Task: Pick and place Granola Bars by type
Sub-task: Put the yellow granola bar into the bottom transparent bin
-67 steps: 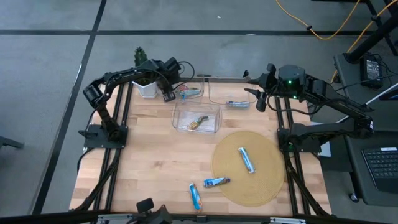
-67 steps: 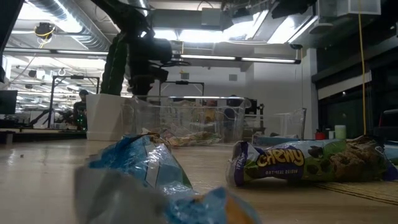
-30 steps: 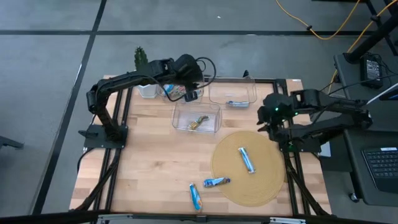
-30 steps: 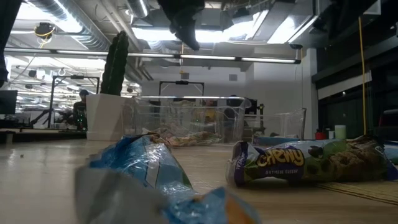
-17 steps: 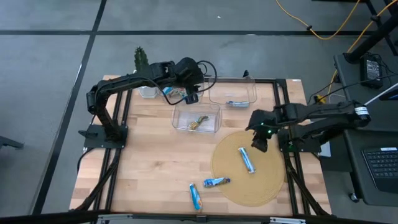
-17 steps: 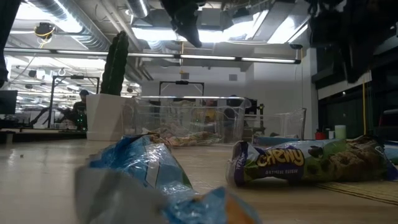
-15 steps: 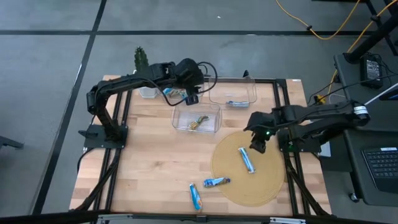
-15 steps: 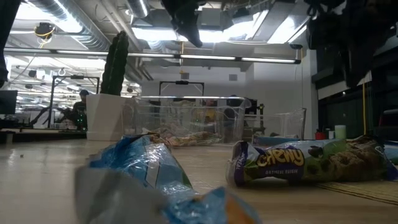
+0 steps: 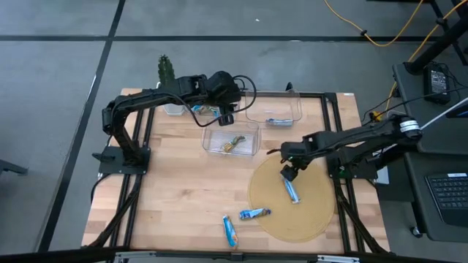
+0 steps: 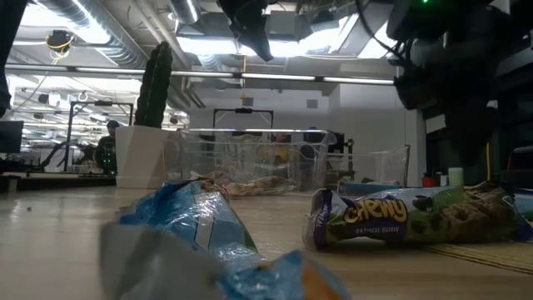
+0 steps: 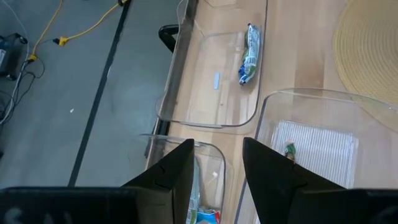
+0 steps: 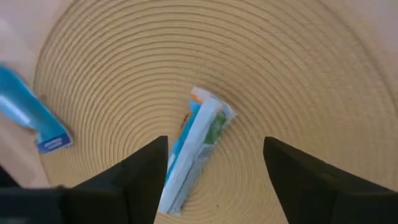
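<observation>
The right end effector [image 9: 288, 174] hangs over the round woven mat [image 9: 314, 219], directly above the far end of a blue granola bar [image 9: 290, 188] that lies on the mat. In the right wrist view its two fingers [image 12: 144, 163] stand wide apart, with the bar [image 12: 196, 148] between them and nothing held.

Two more blue bars lie near the front of the desk [image 9: 175, 197]: one [image 9: 254, 213] at the left edge of the mat and one [image 9: 229, 231] on the wood just beside it. The clear bins at the far side already hold bars; one is visible in the far right bin [image 9: 278, 121].

The left end effector [image 9: 224, 115] waits above the bins, its fingers [image 11: 172, 168] open and empty.

I think the risk is the grasp. The bar lies a little oblique to the fingers, so closing could pinch only the foil end, and the bar may turn or slip. Also, pressing too low could drag the mat.
</observation>
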